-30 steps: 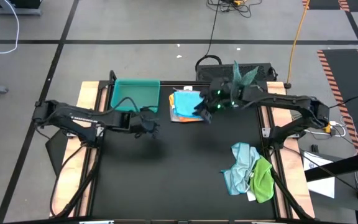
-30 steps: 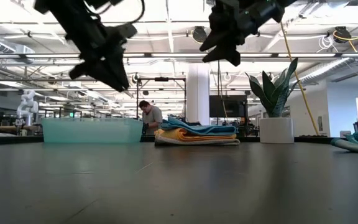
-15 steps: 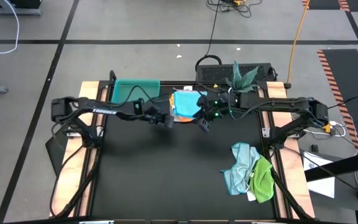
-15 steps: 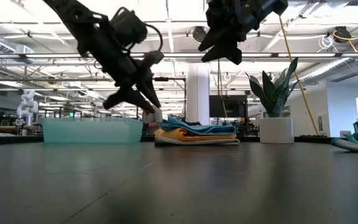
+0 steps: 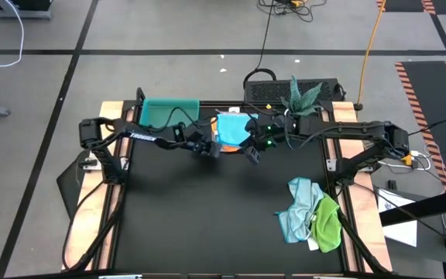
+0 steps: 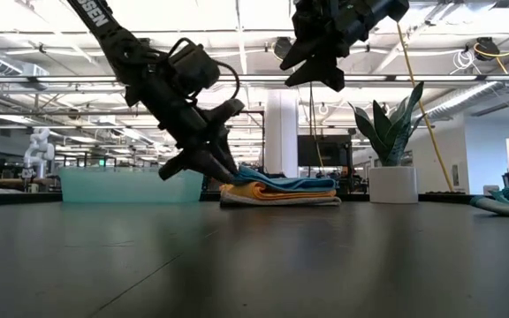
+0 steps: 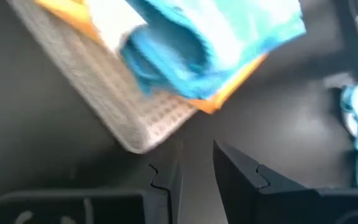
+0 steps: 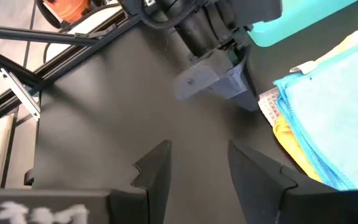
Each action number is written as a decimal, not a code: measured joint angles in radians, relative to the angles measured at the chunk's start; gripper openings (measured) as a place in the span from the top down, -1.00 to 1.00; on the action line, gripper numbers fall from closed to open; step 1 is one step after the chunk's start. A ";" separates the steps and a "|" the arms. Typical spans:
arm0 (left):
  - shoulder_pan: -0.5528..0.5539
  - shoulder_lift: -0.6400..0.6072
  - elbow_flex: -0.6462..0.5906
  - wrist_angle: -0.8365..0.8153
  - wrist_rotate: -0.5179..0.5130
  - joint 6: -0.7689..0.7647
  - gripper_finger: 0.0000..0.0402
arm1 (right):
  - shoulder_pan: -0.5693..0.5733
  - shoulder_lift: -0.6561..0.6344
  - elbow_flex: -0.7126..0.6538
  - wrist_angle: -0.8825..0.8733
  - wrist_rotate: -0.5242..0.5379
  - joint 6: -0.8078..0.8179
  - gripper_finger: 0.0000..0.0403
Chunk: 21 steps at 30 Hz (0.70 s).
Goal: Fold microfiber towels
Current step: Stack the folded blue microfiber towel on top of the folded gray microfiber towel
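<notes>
A folded stack of microfiber towels [image 5: 231, 130] lies at the far middle of the table, white-grey below, yellow-orange between, bright blue on top [image 7: 185, 50]. My left gripper [image 5: 210, 150] slants down low at the stack's left near corner [image 6: 228, 187], narrowly open, with nothing between its fingers [image 7: 196, 149]. I cannot tell from the low view whether a fingertip brushes the cloth. My right gripper [image 5: 254, 155] hangs open high above the table [image 6: 312, 75], near the stack's right side. A pale blue towel [image 5: 300, 205] and a green towel [image 5: 327, 225] lie crumpled at the right near side.
A teal tray [image 5: 167, 115] stands left of the stack at the far edge. A potted plant [image 5: 300, 93] sits on the table's far right corner. The black table top [image 5: 207, 217] stretches from the stack to the near edge.
My left gripper has swung from the table's left middle toward the right and down, tipping steeper, to the stack's left near corner. My right gripper has shifted a little toward the near edge, still high. The towels have not moved.
</notes>
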 joint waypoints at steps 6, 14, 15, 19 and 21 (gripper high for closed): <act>0.021 0.000 0.000 0.025 -0.054 0.027 0.55 | 0.003 0.000 0.000 0.025 -0.001 0.026 0.27; 0.062 -0.001 0.000 0.099 0.028 0.012 0.55 | 0.028 0.000 0.000 0.027 0.001 0.043 0.27; 0.066 -0.001 0.000 0.109 0.031 0.007 0.55 | 0.031 0.000 0.000 0.029 0.002 0.046 0.27; 0.071 -0.001 0.000 0.123 0.037 -0.004 0.55 | 0.039 0.000 0.000 0.032 0.003 0.049 0.27; 0.071 -0.001 0.000 0.123 0.040 -0.007 0.55 | 0.040 0.000 0.000 0.032 0.003 0.049 0.27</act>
